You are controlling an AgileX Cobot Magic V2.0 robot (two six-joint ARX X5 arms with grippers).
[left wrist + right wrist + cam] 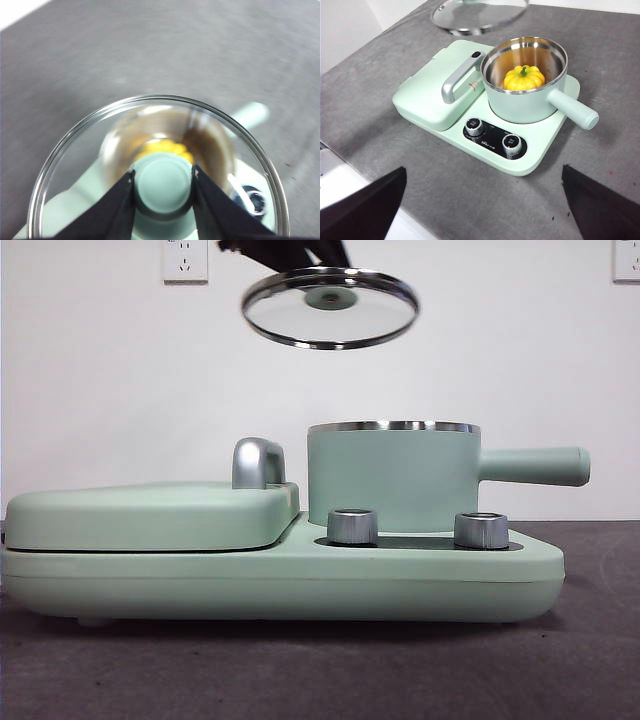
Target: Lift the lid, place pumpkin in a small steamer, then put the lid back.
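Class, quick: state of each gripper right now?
Left gripper: closed on the lid by its knob, above the small steamer.
Right gripper: open, holding nothing.

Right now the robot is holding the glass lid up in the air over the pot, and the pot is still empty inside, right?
Not quite. The pot is not empty: the right wrist view shows the pumpkin sitting inside the small steamer. The rest holds: the left gripper has its jaws shut on the knob of the lid, held in the air above the pot.
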